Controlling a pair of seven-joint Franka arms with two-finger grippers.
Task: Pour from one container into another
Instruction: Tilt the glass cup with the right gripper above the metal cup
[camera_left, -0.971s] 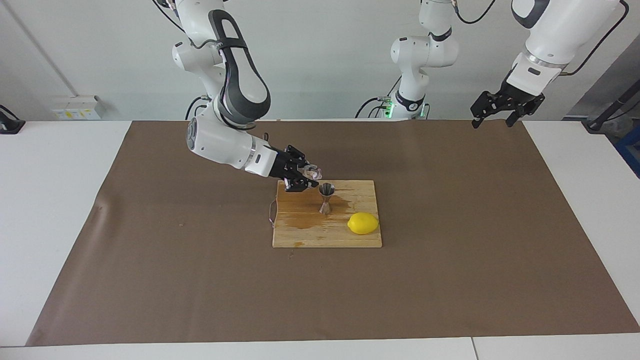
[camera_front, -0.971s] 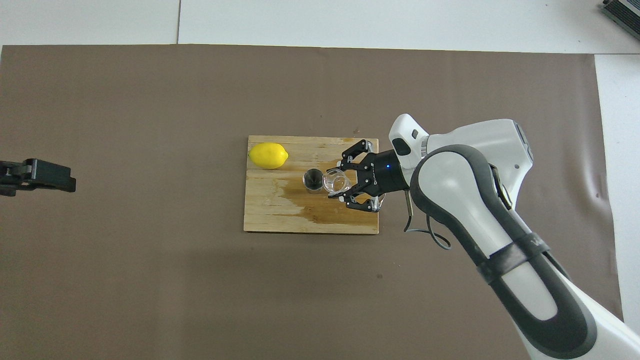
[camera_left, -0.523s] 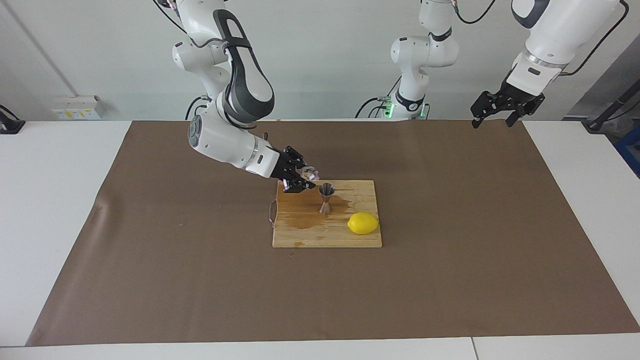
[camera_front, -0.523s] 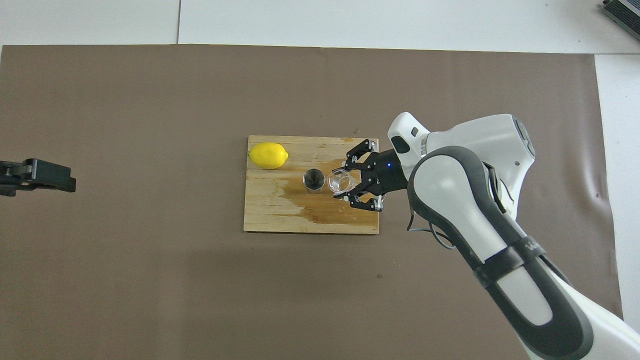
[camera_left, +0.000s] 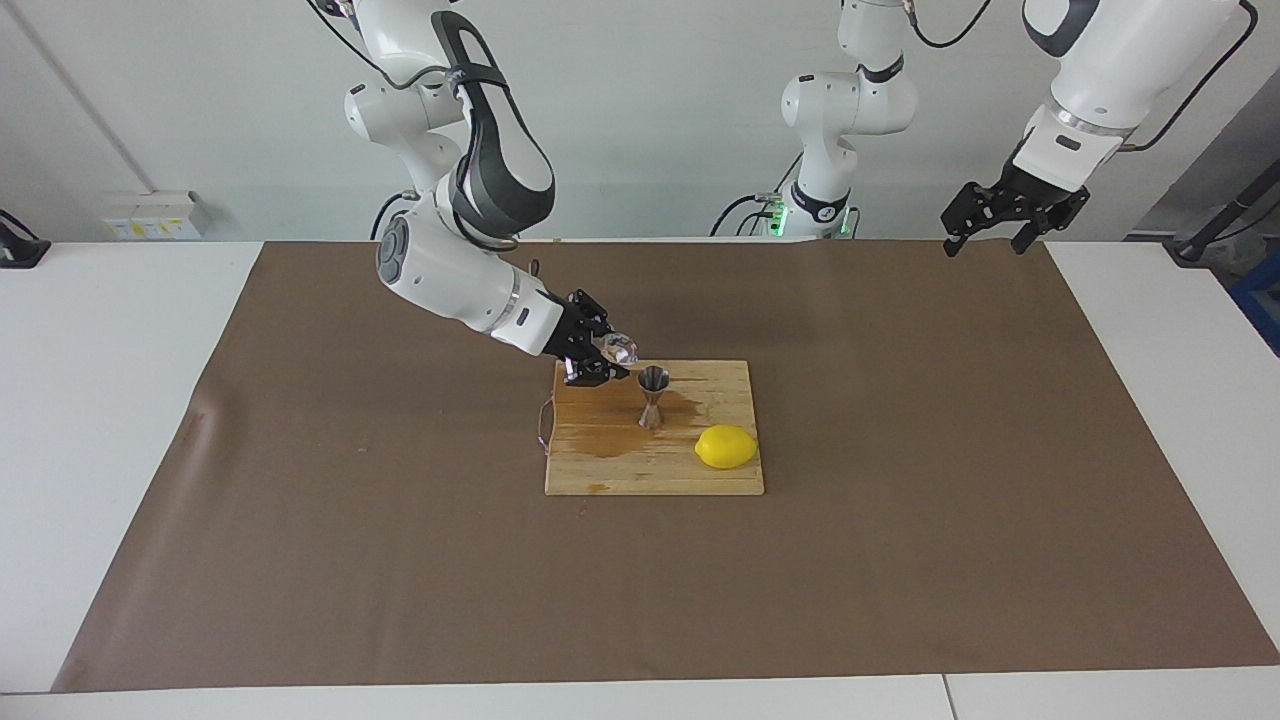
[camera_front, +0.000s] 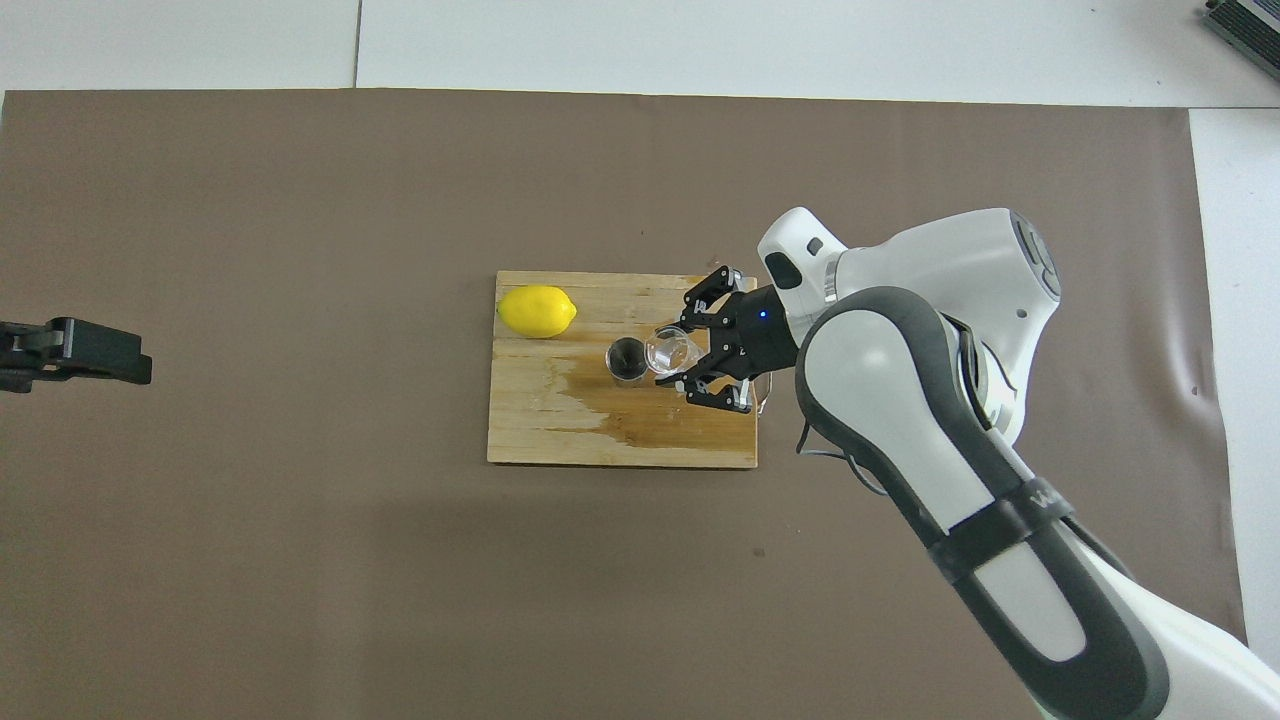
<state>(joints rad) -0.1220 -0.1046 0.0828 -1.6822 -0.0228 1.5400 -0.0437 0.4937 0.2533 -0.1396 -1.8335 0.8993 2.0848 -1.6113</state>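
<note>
While a brown mat (camera_left: 900, 480) covers most of the white worktop (camera_left: 110, 400), wide bare stretches of it lie open on every side of the wooden board (camera_left: 650, 470) at its middle. A dark wet stain spreads across the board around the jigger.

The right hand (camera_left: 603, 358) hangs over the middle of the board's edge on the right arm's side, closed on the glass cup (camera_left: 621, 349), which is tipped on its side with its mouth toward the jigger. What the cup holds I cannot tell.

The left hand (camera_left: 1008, 216) waits, fingers spread and empty, above the middle of the mat's edge on its own side.

The lemon (camera_left: 726, 446) lies at the board's edge toward the left arm's end. The steel jigger (camera_left: 653, 395) stands upright mid-board, its top cone dark inside.
</note>
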